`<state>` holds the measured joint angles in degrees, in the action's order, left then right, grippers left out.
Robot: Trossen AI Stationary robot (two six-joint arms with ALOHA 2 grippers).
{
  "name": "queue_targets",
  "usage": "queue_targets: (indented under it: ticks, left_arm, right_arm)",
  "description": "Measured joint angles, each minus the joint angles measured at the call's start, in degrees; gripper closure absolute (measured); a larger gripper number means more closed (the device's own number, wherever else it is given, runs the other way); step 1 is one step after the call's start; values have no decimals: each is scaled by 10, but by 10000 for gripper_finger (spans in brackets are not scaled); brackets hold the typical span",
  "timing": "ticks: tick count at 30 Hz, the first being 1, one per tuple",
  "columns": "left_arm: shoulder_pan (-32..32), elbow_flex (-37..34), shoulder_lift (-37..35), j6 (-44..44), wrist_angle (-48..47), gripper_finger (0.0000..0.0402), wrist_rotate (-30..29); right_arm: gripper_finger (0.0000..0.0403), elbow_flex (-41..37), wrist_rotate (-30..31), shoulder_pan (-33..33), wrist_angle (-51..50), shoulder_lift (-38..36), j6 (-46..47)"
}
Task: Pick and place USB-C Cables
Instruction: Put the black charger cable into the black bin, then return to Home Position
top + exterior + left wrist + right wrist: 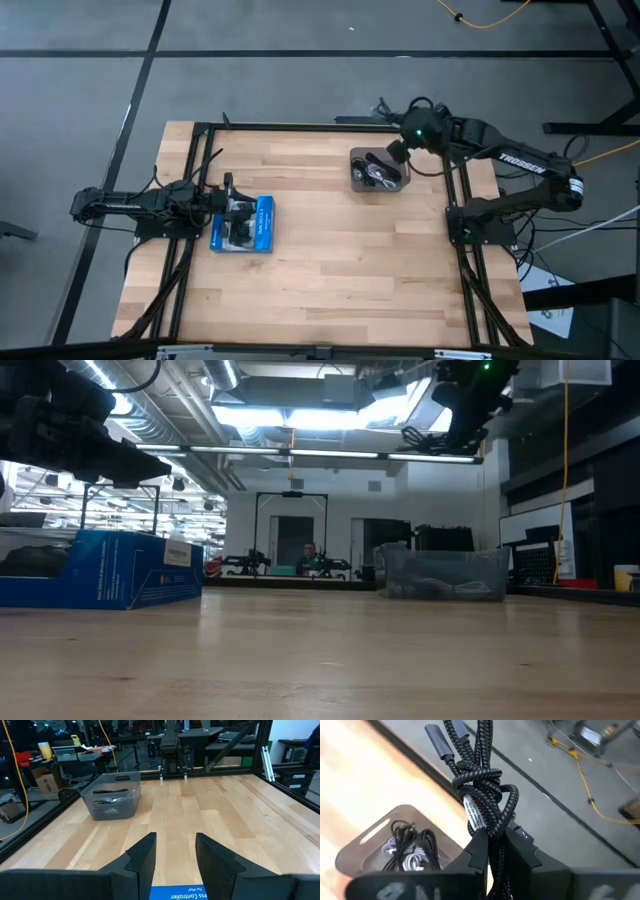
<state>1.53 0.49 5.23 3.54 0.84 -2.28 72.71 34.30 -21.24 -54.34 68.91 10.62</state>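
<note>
A clear grey bin [378, 172] stands near the table's far right and holds several bundled USB-C cables [412, 852], black and white. My right gripper [495, 837] hovers above the bin's far right side [400, 150], shut on one black braided cable bundle [482, 785] with a white tag. In the low view this gripper [462, 415] sits high above the bin [445, 573]. My left gripper [175, 842] is open and waits over a blue box [262, 225] at the table's left. My right gripper pinches the black braided bundle between its two fingers, at the knotted loops just below the white tag [492, 822]. The bundle is lifted clear of the bin, and its plug ends [437, 740] stick out past the fingertips.
The blue controller box [100, 568] lies flat on the table's left under my left arm. A black metal frame [300, 126] runs along the table's edges. Bare wood [350, 260] spreads across the middle and the near side. A yellow cord [480, 20] lies on the floor beyond.
</note>
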Motion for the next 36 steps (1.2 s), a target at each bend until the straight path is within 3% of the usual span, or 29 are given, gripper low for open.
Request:
queue_targets:
  ticks: [7, 24, 31, 36]
  left_arm:
    - [0, 0, 0, 0, 0, 271, 0]
    - [0, 0, 0, 0, 0, 271, 0]
    - [0, 0, 0, 0, 0, 271, 0]
    - [0, 0, 0, 0, 0, 271, 0]
  right_arm:
    - [361, -9, -172, -36, 0, 33, -97]
    - [357, -239, -201, -52, 168, 55, -140]
    - [254, -281, -200, -52, 226, 55, -139]
    - [211, -257, -201, -52, 224, 55, -137]
